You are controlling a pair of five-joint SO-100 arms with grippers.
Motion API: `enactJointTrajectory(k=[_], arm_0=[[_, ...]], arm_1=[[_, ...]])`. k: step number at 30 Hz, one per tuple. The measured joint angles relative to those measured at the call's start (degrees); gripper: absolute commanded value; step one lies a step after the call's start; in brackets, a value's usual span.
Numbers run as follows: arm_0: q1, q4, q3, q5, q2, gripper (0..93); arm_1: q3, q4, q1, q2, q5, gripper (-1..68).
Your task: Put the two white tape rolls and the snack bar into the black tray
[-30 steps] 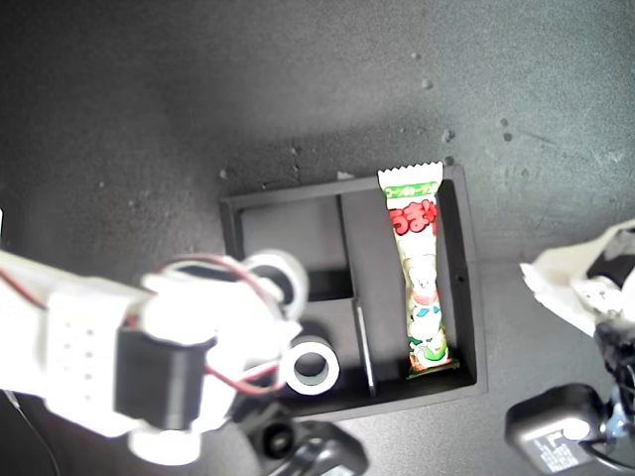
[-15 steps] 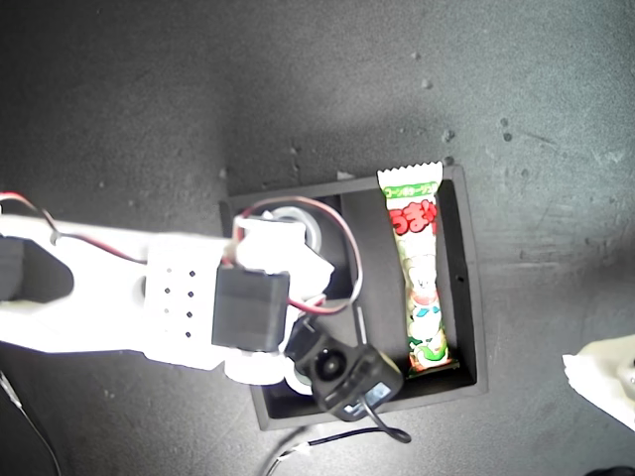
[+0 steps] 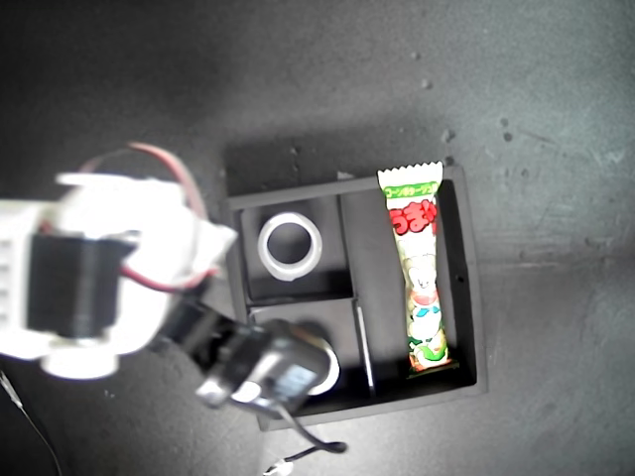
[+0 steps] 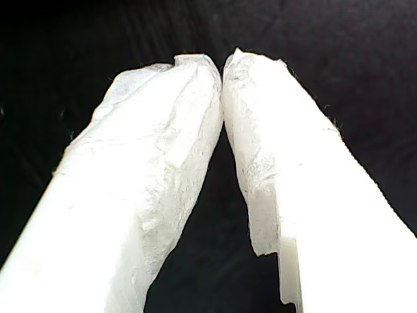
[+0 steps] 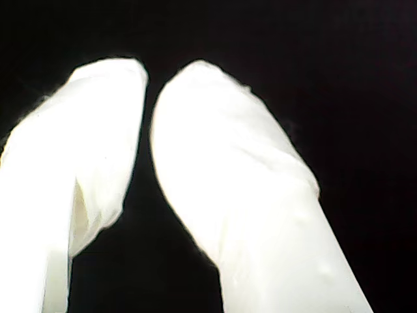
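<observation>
The dark grey tabletop (image 3: 298, 89) lay bare around the work area in the exterior view, scattered with small pale specks (image 3: 437, 134) near its middle. A thin black cable (image 3: 317, 448) curled at the bottom edge, ending beside a small white connector (image 3: 280, 466).

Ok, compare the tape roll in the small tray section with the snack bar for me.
The tape roll is a plain white ring with a round hole; the snack bar is a long narrow wrapper printed in red and green. The tape roll lies flat in a small square section, while the snack bar fills the long section almost end to end. Both rest inside the black tray, and nothing is gripping either.
</observation>
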Motion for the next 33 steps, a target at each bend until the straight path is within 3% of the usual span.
enactJointTrajectory(k=[8, 13, 23, 33], arm_0=[[1.76, -20.48, 54.23, -5.89, 45.44, 0.0], [5.71, -25.84, 79.54, -10.72, 67.59, 0.0], [9.40, -26.37, 103.97, -12.30, 97.56, 0.0], [10.99, -29.44, 108.11, -8.53, 97.91, 0.1]], arm_1=[[48.43, -24.08, 5.62, 24.52, -7.47, -0.5], [64.60, -30.59, 10.02, 32.43, -12.04, -0.5], [79.19, -29.62, 16.26, 49.66, -19.07, -0.6], [79.54, -21.45, 21.62, 50.89, -21.01, -0.2]])
